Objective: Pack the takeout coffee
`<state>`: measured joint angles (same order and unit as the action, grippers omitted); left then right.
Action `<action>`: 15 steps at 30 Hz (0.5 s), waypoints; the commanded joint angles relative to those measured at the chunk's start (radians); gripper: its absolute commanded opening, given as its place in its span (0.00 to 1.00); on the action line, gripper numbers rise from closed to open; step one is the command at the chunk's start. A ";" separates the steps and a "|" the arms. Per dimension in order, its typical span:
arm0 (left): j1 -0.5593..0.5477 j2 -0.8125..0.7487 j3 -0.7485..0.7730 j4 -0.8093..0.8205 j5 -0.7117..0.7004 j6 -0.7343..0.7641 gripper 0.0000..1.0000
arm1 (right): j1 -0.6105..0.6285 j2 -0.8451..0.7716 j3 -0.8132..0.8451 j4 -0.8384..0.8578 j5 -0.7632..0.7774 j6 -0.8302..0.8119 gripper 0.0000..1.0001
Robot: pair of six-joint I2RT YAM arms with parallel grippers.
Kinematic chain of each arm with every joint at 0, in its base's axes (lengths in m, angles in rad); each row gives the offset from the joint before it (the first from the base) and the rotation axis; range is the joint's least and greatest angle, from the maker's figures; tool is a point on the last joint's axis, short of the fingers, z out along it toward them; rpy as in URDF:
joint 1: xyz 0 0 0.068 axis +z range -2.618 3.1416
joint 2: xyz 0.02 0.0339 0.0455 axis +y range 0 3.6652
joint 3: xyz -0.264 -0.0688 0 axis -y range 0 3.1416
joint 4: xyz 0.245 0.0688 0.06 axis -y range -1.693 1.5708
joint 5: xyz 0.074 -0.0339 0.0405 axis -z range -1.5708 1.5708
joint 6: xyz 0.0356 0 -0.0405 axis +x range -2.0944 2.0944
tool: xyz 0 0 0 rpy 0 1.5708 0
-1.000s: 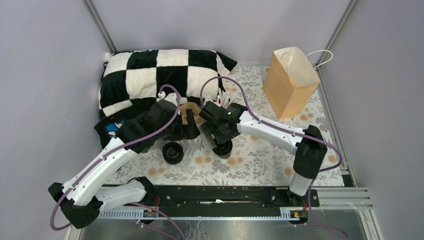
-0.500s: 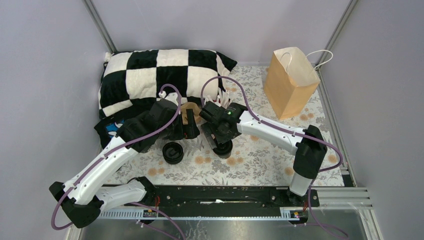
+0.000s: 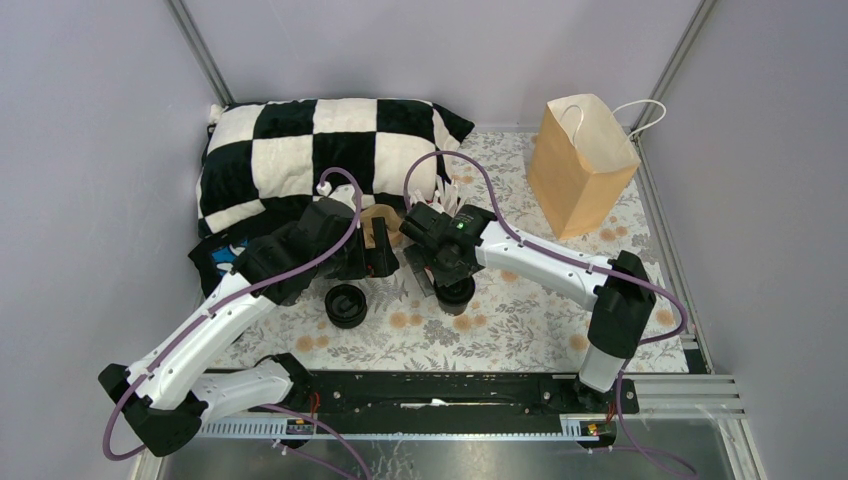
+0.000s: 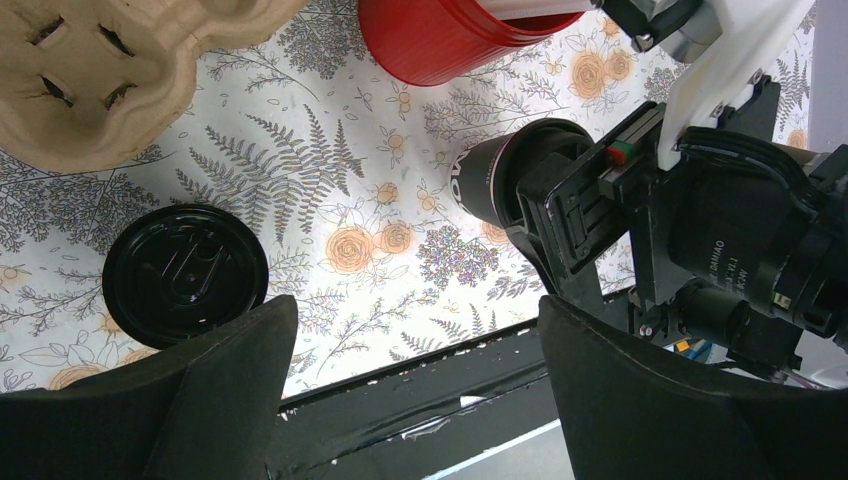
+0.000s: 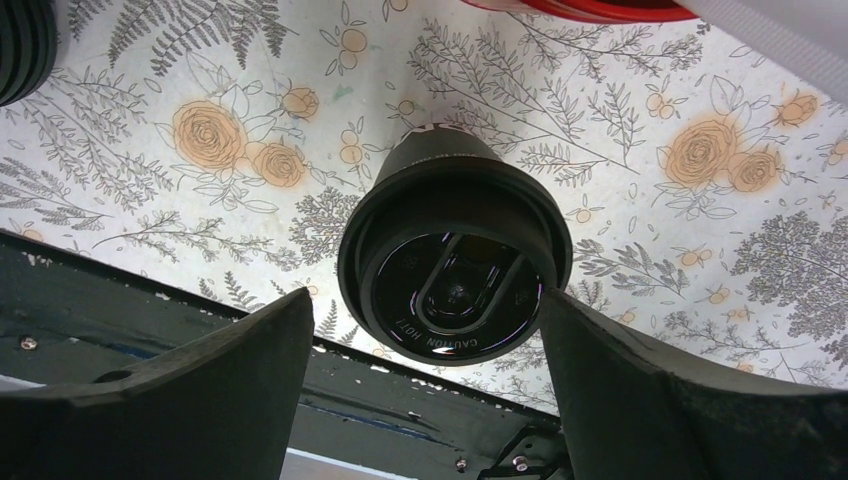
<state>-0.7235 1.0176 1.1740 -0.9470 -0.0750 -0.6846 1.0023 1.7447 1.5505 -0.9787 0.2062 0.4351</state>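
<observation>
A stack of black lids and a dark takeout coffee cup with a black lid stand on the floral cloth. The stack stands below my left gripper [image 3: 388, 262] and shows in the left wrist view [image 4: 185, 275]. The cup [image 3: 456, 294] is under my right gripper [image 3: 445, 278]. In the right wrist view its lid [image 5: 455, 270] sits between the spread fingers, which straddle it without clamping it. My right gripper [image 5: 425, 310] is open. My left gripper [image 4: 415, 330] is open and empty, hovering over bare cloth between the stack and the cup. The cup [image 4: 505, 180] shows at its right.
A brown paper bag [image 3: 582, 165] stands open at the back right. A cardboard cup carrier [image 4: 100, 70] lies beside the checkered pillow [image 3: 310, 160]. A red cup [image 4: 450, 35] stands behind the dark cup. The black base rail [image 3: 430, 390] runs along the near edge.
My right gripper has shifted slightly to the right, settling over the lidded cup. The left arm has barely moved.
</observation>
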 commanded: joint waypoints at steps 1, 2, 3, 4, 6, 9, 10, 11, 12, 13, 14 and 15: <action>0.008 -0.013 0.026 0.016 0.003 0.016 0.94 | 0.007 -0.007 -0.003 0.000 0.052 0.019 0.87; 0.007 -0.014 0.026 0.015 0.003 0.015 0.94 | 0.007 -0.006 -0.007 -0.003 0.061 0.020 0.86; 0.007 -0.017 0.025 0.012 0.002 0.014 0.94 | 0.007 -0.009 -0.012 -0.005 0.072 0.023 0.85; 0.007 -0.021 0.024 0.013 0.000 0.014 0.94 | 0.007 -0.011 -0.017 -0.007 0.083 0.027 0.84; 0.009 -0.023 0.022 0.013 0.001 0.014 0.94 | 0.007 -0.015 -0.020 -0.014 0.097 0.030 0.85; 0.010 -0.022 0.021 0.013 0.003 0.014 0.94 | 0.007 -0.018 -0.030 -0.006 0.095 0.034 0.86; 0.011 -0.021 0.021 0.012 0.004 0.013 0.94 | 0.007 -0.019 -0.035 -0.002 0.094 0.037 0.85; 0.010 -0.020 0.021 0.013 0.004 0.015 0.94 | 0.007 -0.020 -0.042 0.004 0.090 0.039 0.85; 0.010 -0.020 0.021 0.013 0.004 0.015 0.94 | 0.007 -0.023 -0.050 0.010 0.090 0.041 0.83; 0.010 -0.019 0.022 0.013 0.004 0.016 0.94 | 0.007 -0.024 -0.059 0.015 0.092 0.042 0.83; 0.011 -0.021 0.022 0.012 0.004 0.017 0.94 | 0.007 -0.024 -0.068 0.019 0.093 0.042 0.82; 0.010 -0.021 0.020 0.013 0.004 0.017 0.94 | 0.007 -0.024 -0.073 0.022 0.094 0.041 0.82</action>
<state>-0.7185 1.0153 1.1740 -0.9474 -0.0750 -0.6815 1.0023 1.7447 1.5002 -0.9718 0.2546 0.4553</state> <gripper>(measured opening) 0.937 0.828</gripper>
